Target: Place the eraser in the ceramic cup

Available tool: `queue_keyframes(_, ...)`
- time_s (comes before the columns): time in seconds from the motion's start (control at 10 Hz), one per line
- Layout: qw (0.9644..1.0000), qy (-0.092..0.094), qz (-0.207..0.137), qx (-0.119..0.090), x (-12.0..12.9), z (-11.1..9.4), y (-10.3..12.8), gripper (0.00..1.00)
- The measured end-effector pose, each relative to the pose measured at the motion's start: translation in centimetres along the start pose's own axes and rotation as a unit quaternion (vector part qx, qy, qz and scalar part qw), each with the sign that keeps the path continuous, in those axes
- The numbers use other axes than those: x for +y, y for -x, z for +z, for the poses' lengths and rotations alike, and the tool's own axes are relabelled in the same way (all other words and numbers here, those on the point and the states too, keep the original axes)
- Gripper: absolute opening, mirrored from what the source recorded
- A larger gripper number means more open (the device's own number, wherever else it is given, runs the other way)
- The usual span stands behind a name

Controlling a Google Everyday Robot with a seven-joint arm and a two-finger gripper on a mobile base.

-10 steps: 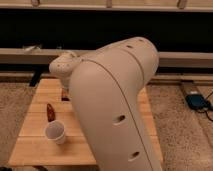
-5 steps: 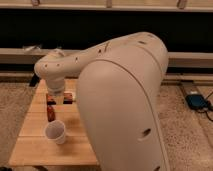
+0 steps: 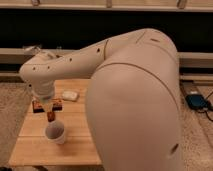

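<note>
1. Cup (image 3: 55, 133), white and without a handle, is seen standing upright near the front left of a wooden tabletop (image 3: 35, 150), with its greyish inside turned up toward the camera.
2. The eraser (image 3: 57, 105) is found just behind the cup, held up above the tabletop. Only its two ends, dark with orange-brown edges, are shown, because its middle is covered by the hand.
3. The hand (image 3: 48, 107) is held just behind and above the cup, pointed down at the middle of the eraser. It is carried by a white arm (image 3: 75, 62) that reaches in from the cup's right.
4. The hand's fingers are drawn narrow, closed together. Whether the eraser is gripped or only touched cannot be told.
5. A small reddish-brown bottle (image 3: 50, 117) is seen between the eraser and the cup, just behind the cup's rim and under the hand.
6. A cream-white lump (image 3: 70, 95) is set behind the cup and to its right, near the eraser's right end but apart from it.
7. The tabletop to the right of the cup is hidden by the arm's large white shell (image 3: 135, 100).
8. A blue object (image 3: 196, 101) is seen on the floor, well apart from the cup, at the far right.
</note>
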Motion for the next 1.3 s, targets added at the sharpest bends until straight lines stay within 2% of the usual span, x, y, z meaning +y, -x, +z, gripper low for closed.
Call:
queue_keyframes(0.2, 0.9998, 0.007, -0.016, -0.012, 1.4, -0.3, 2.5, 0.0)
queue_keyframes(0.6, 0.9992, 0.02, -0.025, -0.025, 4.6, -1.1, 5.4, 0.0)
queue_keyframes(0.9, 0.9987, 0.028, -0.016, -0.039, 7.1, -1.6, 5.8, 0.0)
queue_keyframes(1.3, 0.9972, 0.031, 0.001, -0.068, 9.0, -0.8, 5.5, 0.0)
